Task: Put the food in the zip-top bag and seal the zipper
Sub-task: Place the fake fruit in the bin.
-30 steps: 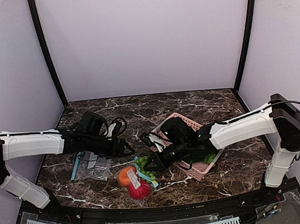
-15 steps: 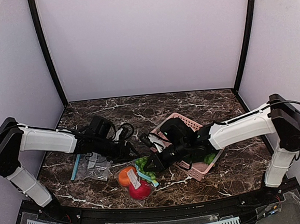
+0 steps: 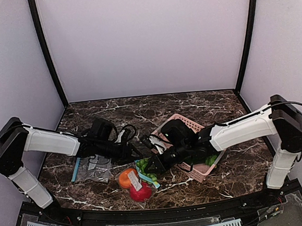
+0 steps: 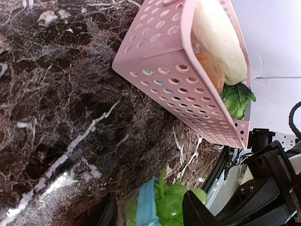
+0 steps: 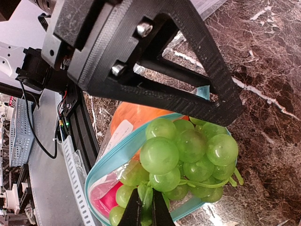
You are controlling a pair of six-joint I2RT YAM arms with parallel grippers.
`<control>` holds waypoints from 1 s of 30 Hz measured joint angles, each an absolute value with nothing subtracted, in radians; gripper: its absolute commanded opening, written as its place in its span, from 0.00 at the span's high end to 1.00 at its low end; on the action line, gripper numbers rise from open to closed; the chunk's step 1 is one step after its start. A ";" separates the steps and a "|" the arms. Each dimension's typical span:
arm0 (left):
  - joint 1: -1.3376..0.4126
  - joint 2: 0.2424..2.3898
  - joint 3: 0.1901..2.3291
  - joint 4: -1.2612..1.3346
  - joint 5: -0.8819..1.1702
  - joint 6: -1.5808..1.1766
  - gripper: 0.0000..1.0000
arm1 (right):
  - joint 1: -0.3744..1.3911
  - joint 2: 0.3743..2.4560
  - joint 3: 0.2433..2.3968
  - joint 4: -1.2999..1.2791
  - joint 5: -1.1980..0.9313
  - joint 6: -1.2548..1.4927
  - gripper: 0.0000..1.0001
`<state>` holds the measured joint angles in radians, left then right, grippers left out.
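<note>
The zip-top bag (image 3: pixel 134 183) lies near the front edge with the orange fruit (image 3: pixel 126 176) and the red fruit (image 3: pixel 141 192) inside. In the right wrist view its light blue zipper (image 5: pixel 117 149) rings the open mouth. My right gripper (image 5: pixel 146 201) is shut on the stem of the green grape bunch (image 5: pixel 184 154), which rests half in that mouth. My left gripper (image 4: pixel 150 213) stands open astride the zipper (image 4: pixel 147 207) edge and the grape bunch (image 4: pixel 178 201), with its fingers (image 4: pixel 196 210) on either side. In the top view the left gripper (image 3: pixel 136 155) and the right gripper (image 3: pixel 151 165) meet over the bag.
A pink slatted basket (image 3: pixel 200 172) stands right of the bag, under my right arm, and holds a pale long piece (image 4: pixel 217 37), an orange piece and a green leaf (image 4: pixel 237 96). A second clear bag (image 3: pixel 92 168) lies flat at the left. The black front rail (image 3: pixel 159 213) is close.
My left arm has moved slightly right and down by the filled bag's mouth, and its jaws have narrowed. My right gripper has stayed put with the grapes.
</note>
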<state>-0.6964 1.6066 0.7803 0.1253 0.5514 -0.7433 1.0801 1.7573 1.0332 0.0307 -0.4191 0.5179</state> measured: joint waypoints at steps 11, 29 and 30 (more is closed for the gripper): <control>-0.696 1.609 0.736 0.149 0.546 -0.780 0.68 | 1.080 1.758 1.033 0.030 -0.419 0.518 1.00; -0.696 1.548 0.635 0.325 0.595 -0.831 0.99 | 1.080 1.758 1.000 0.073 -0.454 0.535 1.00; -0.696 1.536 0.623 0.343 0.597 -0.833 0.99 | 1.080 1.756 0.992 0.081 -0.461 0.537 1.00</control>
